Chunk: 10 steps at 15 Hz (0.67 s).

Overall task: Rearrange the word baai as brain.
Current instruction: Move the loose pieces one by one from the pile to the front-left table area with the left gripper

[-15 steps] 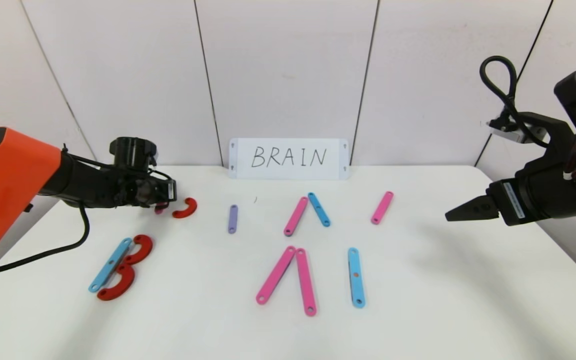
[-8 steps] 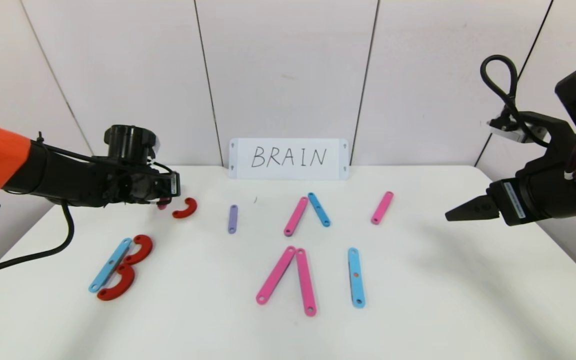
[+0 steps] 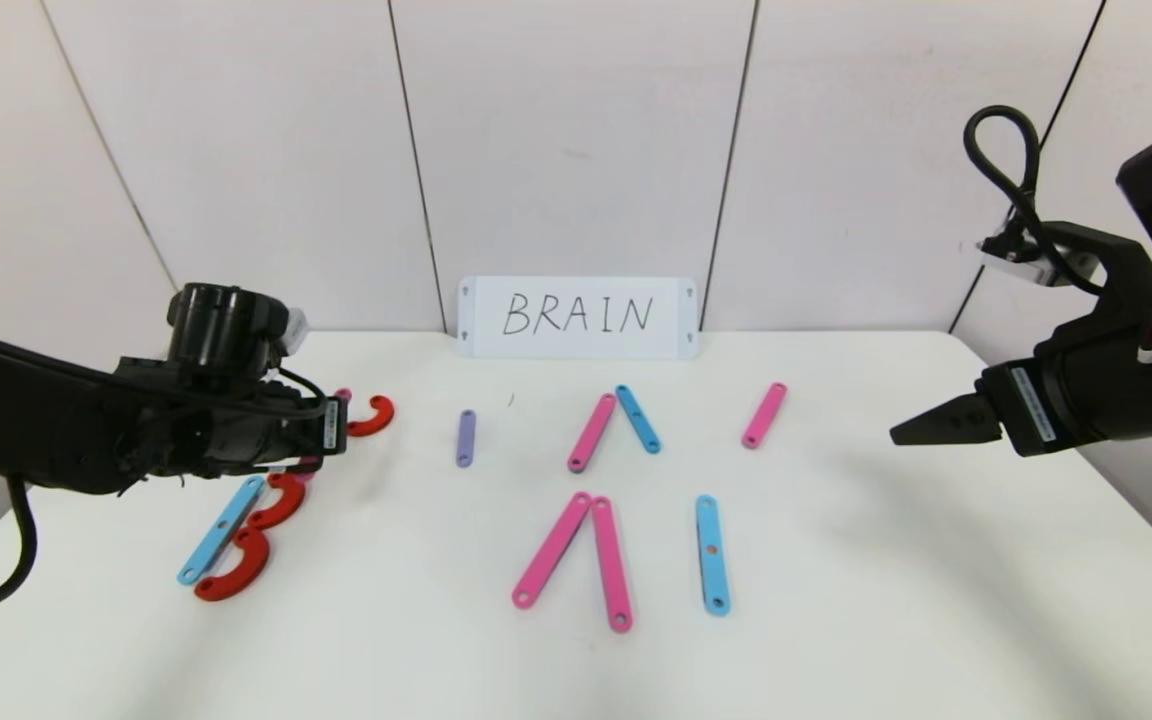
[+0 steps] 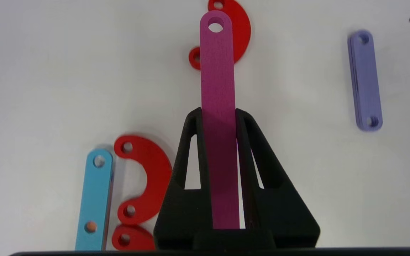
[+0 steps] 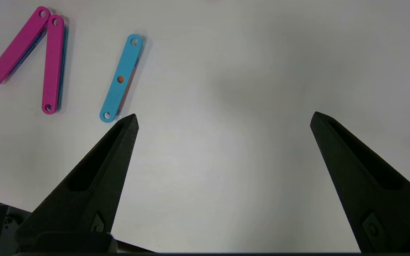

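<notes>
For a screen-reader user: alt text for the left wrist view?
The left gripper is shut on a long pink holed plastic strip above a white table. Red C-shaped curves, a blue strip and a purple strip lie around it.

We look across a smooth white table with a rounded far right corner (image 3: 946, 345), its matte top evenly lit and carrying soft grey shadows on the right. Behind it stands a pale off-white panelled wall (image 3: 576, 150), split by thin dark vertical seams that lean outward toward the left and right.
</notes>
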Motion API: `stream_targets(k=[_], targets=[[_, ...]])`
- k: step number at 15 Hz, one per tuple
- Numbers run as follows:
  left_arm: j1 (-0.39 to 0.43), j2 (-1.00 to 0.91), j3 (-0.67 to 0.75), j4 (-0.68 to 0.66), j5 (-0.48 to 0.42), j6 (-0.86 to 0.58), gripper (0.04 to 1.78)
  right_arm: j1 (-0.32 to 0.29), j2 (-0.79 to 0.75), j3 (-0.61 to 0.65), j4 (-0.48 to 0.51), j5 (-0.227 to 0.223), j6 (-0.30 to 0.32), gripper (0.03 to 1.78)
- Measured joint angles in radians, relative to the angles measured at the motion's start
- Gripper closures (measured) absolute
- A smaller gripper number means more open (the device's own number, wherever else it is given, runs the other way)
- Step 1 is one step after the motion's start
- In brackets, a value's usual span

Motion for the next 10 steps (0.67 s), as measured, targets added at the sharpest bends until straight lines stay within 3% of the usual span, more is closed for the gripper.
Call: stream_targets(k=[6, 10], targets=[[-0.117, -0.117, 0.197, -0.021, 0.020, -0.064, 1.55, 0.016, -0.001, 0.005, 0.001, -0.033, 0.001, 0.11], [-0.172, -0.136, 0.229, -0.037, 0.128, -0.136, 1.55, 0.017, -0.001, 0.005, 0.002, -0.033, 0.001, 0.11]])
